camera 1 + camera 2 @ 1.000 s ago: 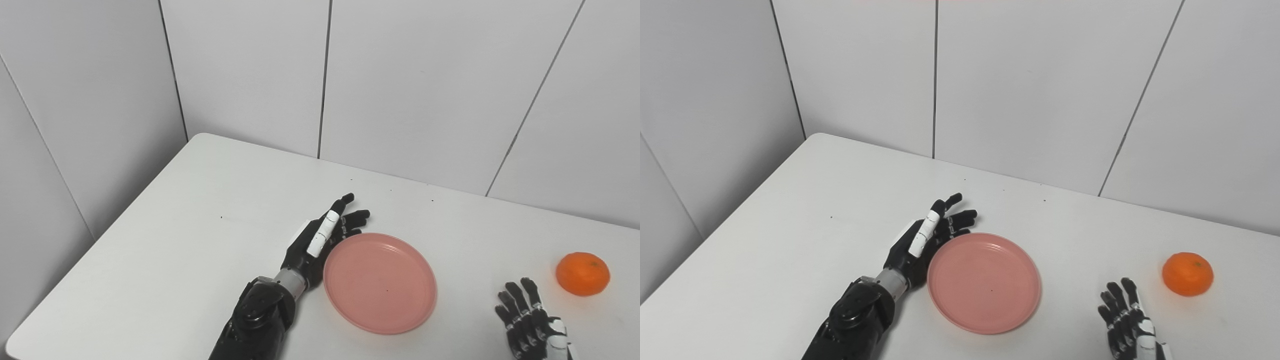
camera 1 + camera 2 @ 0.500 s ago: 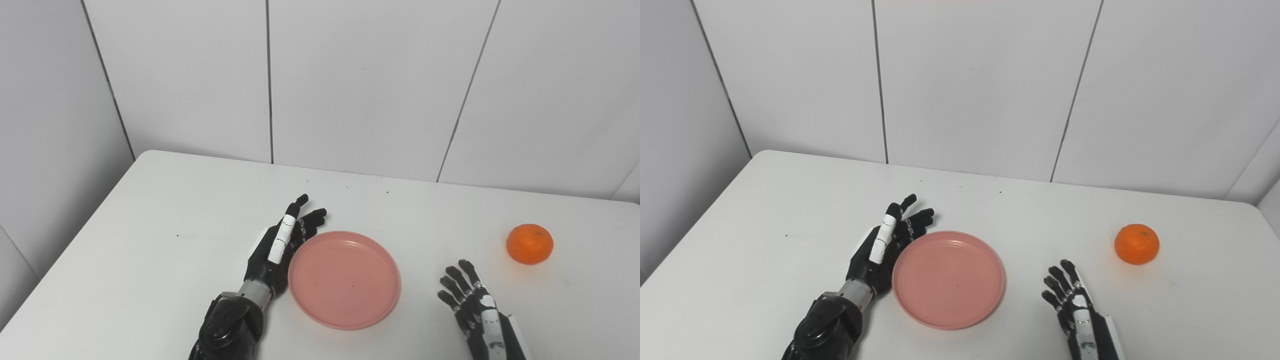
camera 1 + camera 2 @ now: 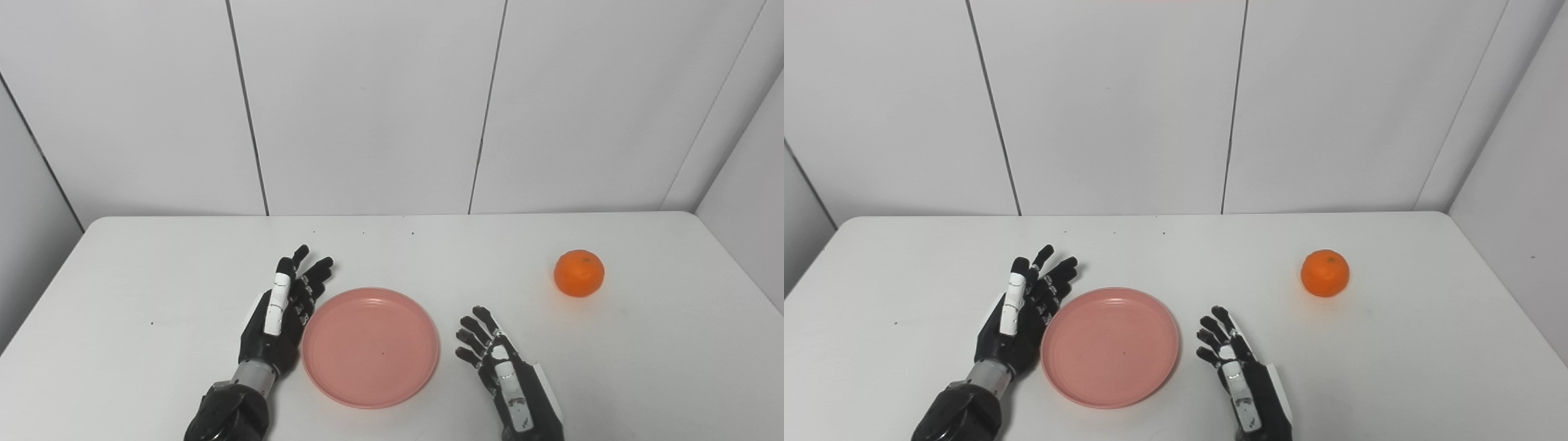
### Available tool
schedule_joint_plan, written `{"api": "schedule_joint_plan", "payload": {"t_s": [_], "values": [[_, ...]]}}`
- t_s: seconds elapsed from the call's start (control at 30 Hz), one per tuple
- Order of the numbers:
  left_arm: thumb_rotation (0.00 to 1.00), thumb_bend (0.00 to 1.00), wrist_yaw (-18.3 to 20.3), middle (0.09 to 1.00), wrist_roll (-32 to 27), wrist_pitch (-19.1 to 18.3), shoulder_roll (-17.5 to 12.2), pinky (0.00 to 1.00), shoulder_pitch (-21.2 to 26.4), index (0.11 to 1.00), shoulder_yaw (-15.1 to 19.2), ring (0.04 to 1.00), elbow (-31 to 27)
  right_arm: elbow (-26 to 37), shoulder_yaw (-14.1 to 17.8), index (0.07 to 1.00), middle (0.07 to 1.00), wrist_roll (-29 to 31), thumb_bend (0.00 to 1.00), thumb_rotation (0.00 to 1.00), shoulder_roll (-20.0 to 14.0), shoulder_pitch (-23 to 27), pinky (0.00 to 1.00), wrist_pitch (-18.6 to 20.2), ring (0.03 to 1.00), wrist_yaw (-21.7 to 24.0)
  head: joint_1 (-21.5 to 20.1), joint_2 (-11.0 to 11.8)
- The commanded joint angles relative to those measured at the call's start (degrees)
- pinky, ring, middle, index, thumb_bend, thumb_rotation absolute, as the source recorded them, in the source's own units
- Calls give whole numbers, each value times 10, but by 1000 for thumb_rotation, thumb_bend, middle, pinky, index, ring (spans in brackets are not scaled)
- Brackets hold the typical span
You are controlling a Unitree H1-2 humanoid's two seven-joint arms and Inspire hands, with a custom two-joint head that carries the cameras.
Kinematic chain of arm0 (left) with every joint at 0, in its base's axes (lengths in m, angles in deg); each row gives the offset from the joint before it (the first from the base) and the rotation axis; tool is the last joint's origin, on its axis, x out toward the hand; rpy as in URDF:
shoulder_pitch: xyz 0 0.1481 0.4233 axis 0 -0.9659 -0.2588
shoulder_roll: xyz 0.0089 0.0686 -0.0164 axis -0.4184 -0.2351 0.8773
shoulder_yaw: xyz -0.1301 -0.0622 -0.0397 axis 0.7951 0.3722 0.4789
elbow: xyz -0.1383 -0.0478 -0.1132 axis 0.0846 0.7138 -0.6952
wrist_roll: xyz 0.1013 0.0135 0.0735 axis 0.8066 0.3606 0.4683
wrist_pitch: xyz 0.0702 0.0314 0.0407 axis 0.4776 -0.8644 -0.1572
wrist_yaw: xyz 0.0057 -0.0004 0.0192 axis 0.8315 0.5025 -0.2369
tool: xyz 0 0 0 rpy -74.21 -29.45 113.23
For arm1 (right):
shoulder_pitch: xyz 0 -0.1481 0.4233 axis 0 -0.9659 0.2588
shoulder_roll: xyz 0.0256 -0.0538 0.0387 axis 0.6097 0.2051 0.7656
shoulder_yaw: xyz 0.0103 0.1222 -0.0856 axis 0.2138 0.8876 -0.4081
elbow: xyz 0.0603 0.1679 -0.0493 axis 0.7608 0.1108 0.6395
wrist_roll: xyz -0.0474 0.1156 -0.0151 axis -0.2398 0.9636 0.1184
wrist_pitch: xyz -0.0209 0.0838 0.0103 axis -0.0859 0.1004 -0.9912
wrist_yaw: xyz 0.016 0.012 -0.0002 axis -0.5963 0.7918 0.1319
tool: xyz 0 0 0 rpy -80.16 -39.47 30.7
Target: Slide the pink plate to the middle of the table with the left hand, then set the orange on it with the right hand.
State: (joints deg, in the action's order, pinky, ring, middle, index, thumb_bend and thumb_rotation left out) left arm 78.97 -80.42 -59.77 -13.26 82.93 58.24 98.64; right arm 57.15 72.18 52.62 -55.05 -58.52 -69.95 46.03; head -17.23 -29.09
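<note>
Centrally, the pink plate [image 3: 370, 346] lies flat on the white worktop [image 3: 122, 306], with the left robot hand [image 3: 278, 318] at its 9 o'clock, fingers spread wide, holding nothing, its palm edge right against the rim. At the plate's 3 o'clock the right robot hand [image 3: 499, 361] rests just beside it, fingers apart and empty, while the orange [image 3: 579, 273] sits well apart at 2 o'clock.
</note>
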Motion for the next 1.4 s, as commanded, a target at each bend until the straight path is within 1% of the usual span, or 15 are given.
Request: {"api": "schedule_joint_plan", "payload": {"t_s": [0.0, 0.2, 0.37, 0.53, 0.63, 0.73, 0.77, 0.83, 0.9, 0.97, 1.1, 1.2, 1.3, 1.37], "values": [[836, 856, 2, 878, -4, -20, -3, 1000, 0, 999, 1, 951, 11, -5, -4, 925, 889, 2, 849, 897, 9, -10, 856, 15, 878, -5, -6, -1], [833, 851, 7, 894, -9, -24, -5, 1000, 0, 1000, 0, 967, 10, -1, -5, 926, 891, 4, 844, 896, 12, -9, 860, 22, 880, -10, -11, -2], [824, 871, 8, 876, -8, -22, -4, 1000, 0, 1000, 2, 961, 14, 1, -2, 928, 895, 7, 854, 900, 7, -9, 863, 25, 885, -12, -8, -1], [817, 861, 13, 869, -8, -20, -4, 1000, -5, 1000, -1, 955, 10, -1, 3, 930, 896, 16, 869, 893, -1, -10, 868, 18, 886, -8, -3, 2], [815, 855, 10, 874, -8, -22, 0, 1000, -8, 1000, -2, 956, 5, 0, 9, 921, 890, 22, 880, 885, -4, -13, 867, 10, 886, -9, 5, 5], [819, 846, 13, 880, -9, -20, 0, 1000, -10, 1000, -2, 958, 5, 10, 17, 906, 877, 21, 872, 880, 1, -18, 853, 0, 874, -20, 7, 5], [821, 845, 13, 880, -9, -20, 0, 1000, -10, 1000, -1, 959, 5, 19, 24, 903, 875, 21, 869, 879, 7, -20, 851, -2, 872, -31, 7, 4], [823, 849, 11, 874, -10, -21, 0, 1000, -10, 1000, 0, 955, 6, 35, 34, 867, 849, 15, 857, 840, 16, -20, 828, -2, 849, -46, 7, 6], [822, 851, 12, 867, -9, -20, -1, 1000, -9, 1000, 1, 949, 9, 55, 41, 863, 850, 10, 856, 861, 17, -18, 814, 2, 844, -54, 7, 7], [824, 852, 14, 872, -10, -19, -2, 1000, -8, 1000, 0, 950, 12, 68, 45, 861, 850, 10, 869, 862, 17, -15, 804, 5, 841, -57, 8, 9], [821, 847, 17, 872, -13, -15, 0, 1000, -7, 1000, 3, 947, 18, 89, 48, 856, 844, 5, 875, 852, -2, 4, 786, 8, 827, -52, 7, 13], [827, 839, 23, 866, -17, -11, -1, 1000, -6, 1000, 3, 949, 24, 96, 49, 864, 835, -13, 825, 816, -24, 30, 771, 15, 813, -50, 6, 15], [827, 846, 28, 858, -23, -8, -2, 1000, -6, 1000, 3, 949, 28, 95, 48, 872, 828, -62, 800, 828, -55, 69, 740, 7, 806, -52, 9, 20], [815, 851, 28, 851, -25, -6, -1, 1000, -6, 1000, 3, 953, 30, 92, 50, 871, 830, -84, 797, 824, -75, 97, 725, -2, 804, -49, 12, 21]]}}
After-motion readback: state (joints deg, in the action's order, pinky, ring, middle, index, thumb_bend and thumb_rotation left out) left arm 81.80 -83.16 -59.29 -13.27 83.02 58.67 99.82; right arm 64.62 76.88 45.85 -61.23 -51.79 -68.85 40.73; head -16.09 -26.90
